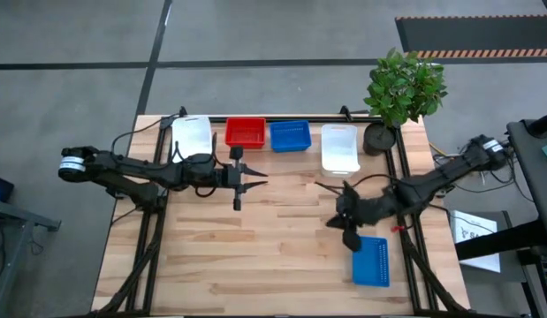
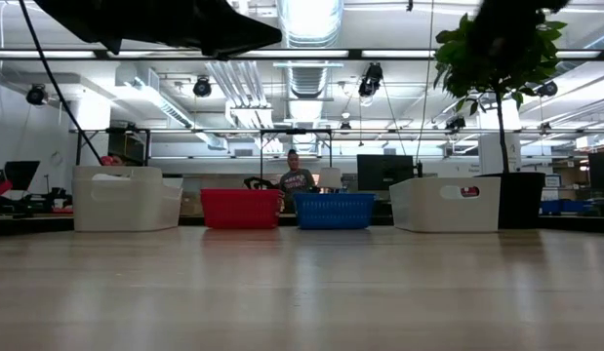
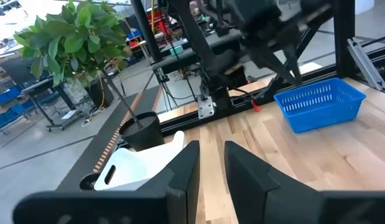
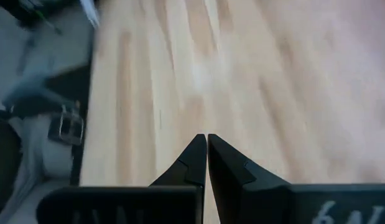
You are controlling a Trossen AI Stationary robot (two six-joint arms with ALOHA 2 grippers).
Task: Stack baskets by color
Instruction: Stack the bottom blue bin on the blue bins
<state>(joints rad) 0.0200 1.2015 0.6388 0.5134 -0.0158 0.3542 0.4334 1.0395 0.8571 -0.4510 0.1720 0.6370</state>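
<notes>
Along the table's far edge stand a white basket (image 1: 192, 137), a red basket (image 1: 245, 132), a blue basket (image 1: 289, 135) and another white basket (image 1: 339, 147), each resting on its base. A further blue basket (image 1: 371, 261) sits near the right front corner and also shows in the left wrist view (image 3: 320, 104). My left gripper (image 1: 261, 183) hangs level over the table's middle left. Its fingers (image 3: 211, 168) stand a little apart with nothing between them. My right gripper (image 1: 344, 221), shut and empty (image 4: 206, 140), hovers just beyond the near blue basket.
A black pot with a leafy plant (image 1: 381, 137) stands at the far right corner, beside the right white basket. Bare wood lies between the row of baskets and the table's near edge. In the low view a person (image 2: 298, 180) sits in the room behind.
</notes>
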